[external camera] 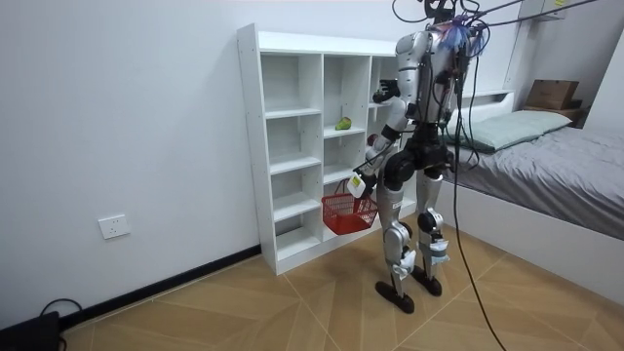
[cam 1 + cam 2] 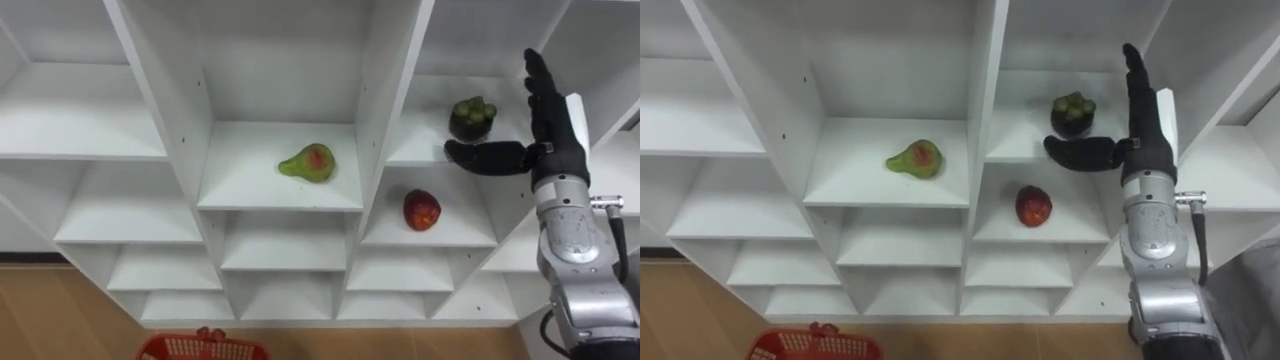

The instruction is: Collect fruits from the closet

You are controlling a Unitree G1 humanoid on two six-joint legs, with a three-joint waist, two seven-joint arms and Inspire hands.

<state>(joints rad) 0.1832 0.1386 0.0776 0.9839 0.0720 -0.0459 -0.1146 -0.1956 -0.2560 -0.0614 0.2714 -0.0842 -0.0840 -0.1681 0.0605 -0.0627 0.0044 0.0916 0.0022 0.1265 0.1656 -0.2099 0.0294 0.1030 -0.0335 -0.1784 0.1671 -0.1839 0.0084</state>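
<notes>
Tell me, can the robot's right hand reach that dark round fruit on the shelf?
Probably yes. The right hand is open just beside the dark fruit, the shelf has no door, and nothing stands between them.

The right hand [image 2: 547, 128] is black, with long dark fingers and a pale plate along its back. Below the wrist the forearm is a rounded silver-grey shell – a small metal stud juts from its side, and a black cable runs beside it. In the room view the limbs are silver-grey with dark joints, the waist is black and the feet are dark-soled – dark cables and straps lead up from the shoulders.
</notes>
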